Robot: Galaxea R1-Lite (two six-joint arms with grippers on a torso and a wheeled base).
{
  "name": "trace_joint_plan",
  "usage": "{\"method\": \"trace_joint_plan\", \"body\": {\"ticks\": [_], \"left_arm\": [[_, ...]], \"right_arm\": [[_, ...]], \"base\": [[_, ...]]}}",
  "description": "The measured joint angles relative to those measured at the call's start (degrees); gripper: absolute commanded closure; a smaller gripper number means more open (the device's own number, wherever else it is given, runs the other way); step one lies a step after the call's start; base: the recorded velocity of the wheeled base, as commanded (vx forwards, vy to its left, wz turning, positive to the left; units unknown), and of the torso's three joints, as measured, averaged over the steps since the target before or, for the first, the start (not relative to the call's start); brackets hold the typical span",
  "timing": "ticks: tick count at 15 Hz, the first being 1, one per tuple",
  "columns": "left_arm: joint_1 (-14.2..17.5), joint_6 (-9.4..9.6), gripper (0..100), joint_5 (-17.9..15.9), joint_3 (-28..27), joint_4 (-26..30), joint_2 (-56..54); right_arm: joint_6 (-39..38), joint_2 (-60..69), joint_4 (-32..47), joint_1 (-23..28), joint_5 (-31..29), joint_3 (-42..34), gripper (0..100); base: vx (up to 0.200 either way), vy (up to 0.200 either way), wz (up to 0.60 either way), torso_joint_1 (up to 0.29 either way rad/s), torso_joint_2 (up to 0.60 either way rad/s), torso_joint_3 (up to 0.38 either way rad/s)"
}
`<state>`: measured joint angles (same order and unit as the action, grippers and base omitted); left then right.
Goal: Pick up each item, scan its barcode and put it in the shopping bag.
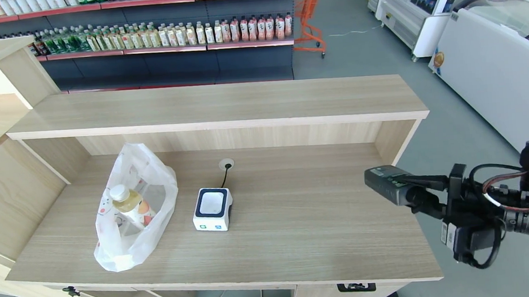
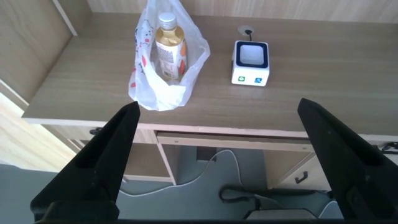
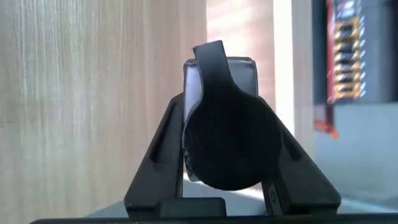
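Observation:
A white plastic shopping bag stands open on the left of the wooden counter, with a bottle of yellow drink upright inside it. The white barcode scanner sits just right of the bag, its window facing up. My right gripper is shut on a dark grey item, held sideways above the counter's right edge. In the right wrist view the item's round dark end fills the space between the fingers. My left gripper is open and holds nothing, in front of the counter; beyond it lie the bag, the bottle and the scanner.
A raised ledge walls the back of the counter and side panels close both ends. A cable hole lies behind the scanner. Drink shelves, an orange cart and freezers stand beyond.

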<state>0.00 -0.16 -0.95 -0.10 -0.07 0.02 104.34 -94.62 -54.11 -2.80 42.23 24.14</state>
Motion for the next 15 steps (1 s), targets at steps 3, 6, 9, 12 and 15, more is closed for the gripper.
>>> {"method": "trace_joint_plan", "body": {"ticks": [3,6,9,12,15], "left_arm": [[0.00,0.00,0,-0.02,0.00,0.00,0.00],[0.00,-0.02,0,-0.02,0.00,0.00,0.00],[0.00,-0.02,0,0.00,0.00,0.00,0.00],[0.00,-0.02,0,-0.02,0.00,0.00,0.00],[0.00,-0.02,0,0.00,0.00,0.00,0.00]], "right_arm": [[31.52,1.46,18.29,-5.24,8.84,0.04,100],[48.20,3.00,28.33,-9.05,16.24,0.61,100],[52.91,4.44,29.71,-11.22,19.32,0.85,100],[54.93,5.68,29.76,-13.46,20.09,0.78,100],[56.05,6.64,29.81,-17.40,22.36,0.22,100]], "base": [[0.000,0.000,0.00,0.000,0.00,0.000],[0.000,0.000,0.00,0.000,0.00,0.000],[0.000,0.000,0.00,0.000,0.00,0.000],[0.000,0.000,0.00,0.000,0.00,0.000],[0.000,0.000,0.00,0.000,0.00,0.000]]}}
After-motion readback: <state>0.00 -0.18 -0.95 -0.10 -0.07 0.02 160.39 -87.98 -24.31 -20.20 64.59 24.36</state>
